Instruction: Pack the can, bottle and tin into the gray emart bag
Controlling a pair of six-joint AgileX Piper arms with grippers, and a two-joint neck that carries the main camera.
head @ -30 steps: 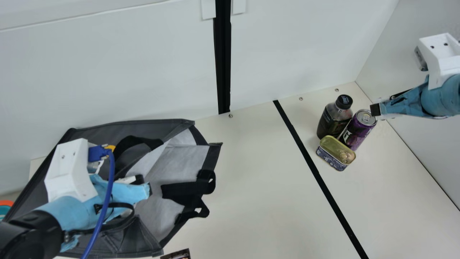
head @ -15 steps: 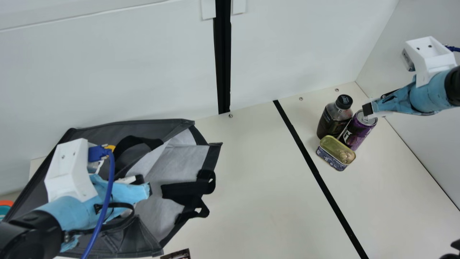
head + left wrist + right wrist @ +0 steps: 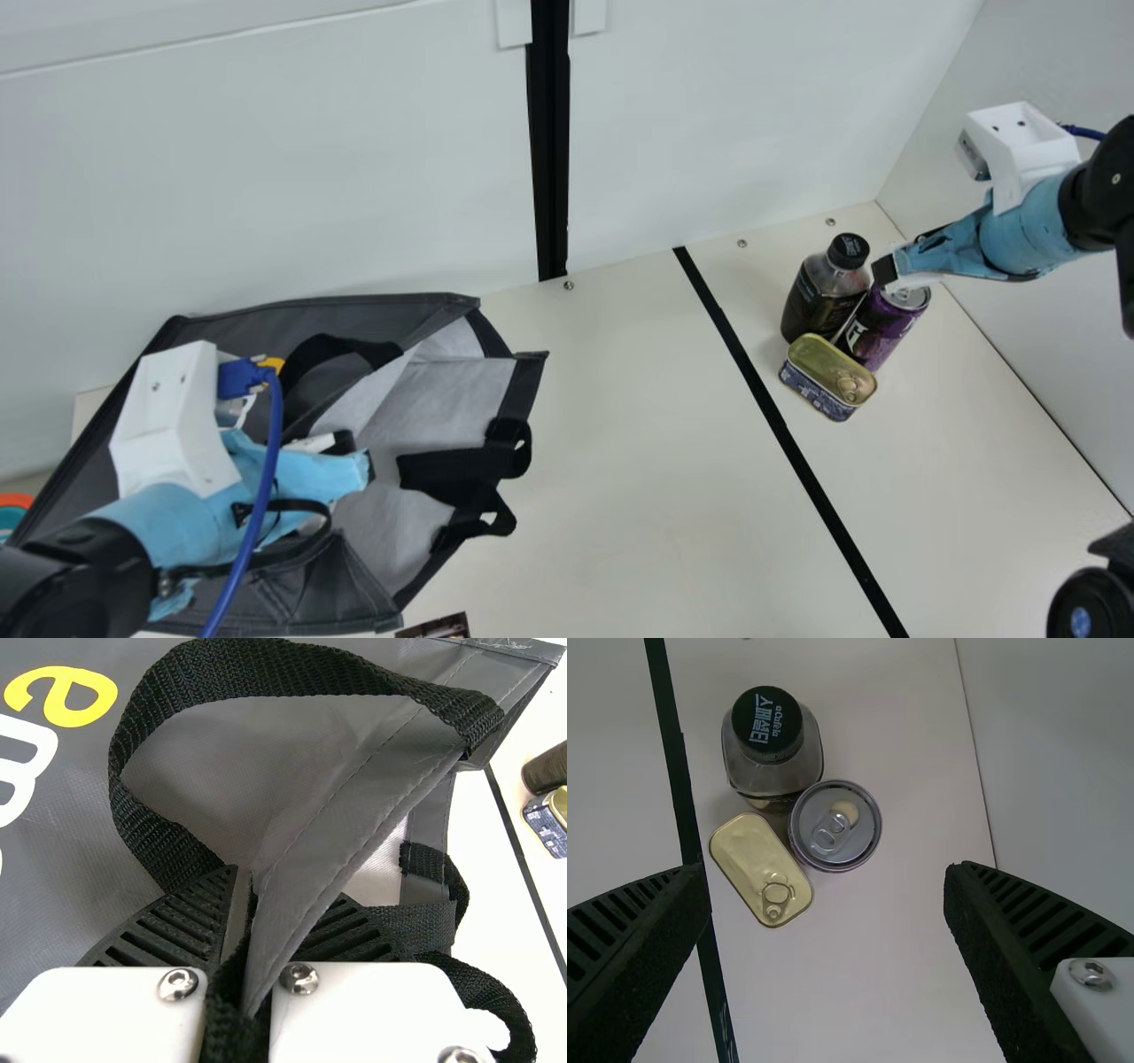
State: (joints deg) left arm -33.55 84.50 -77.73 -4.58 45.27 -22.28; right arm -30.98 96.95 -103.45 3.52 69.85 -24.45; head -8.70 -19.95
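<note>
In the main view my left gripper (image 3: 356, 470) is over the gray bag (image 3: 425, 310), which lies on its side with its mouth facing right. The left wrist view has the gripper (image 3: 282, 895) shut on the bag's folded edge (image 3: 306, 868), near a black handle. My right gripper (image 3: 889, 273) hangs above the purple can (image 3: 877, 328); the right wrist view has the gripper (image 3: 824, 870) wide open, nothing between its fingers, the can (image 3: 834, 827) below. Upright beside the can stands the dark bottle (image 3: 824, 292), and the gold-lidded tin (image 3: 828, 377) lies flat in front of both.
A black line (image 3: 780, 425) crosses the cream table (image 3: 638, 443) between bag and items. White walls rise behind and at the right. A small dark printed item (image 3: 436, 627) shows at the bottom edge, and an orange and teal object (image 3: 12, 514) at the far left.
My right gripper has moved left, from the can's right side to over its top near the bottle. The left arm, the bag and the three items have stayed put.
</note>
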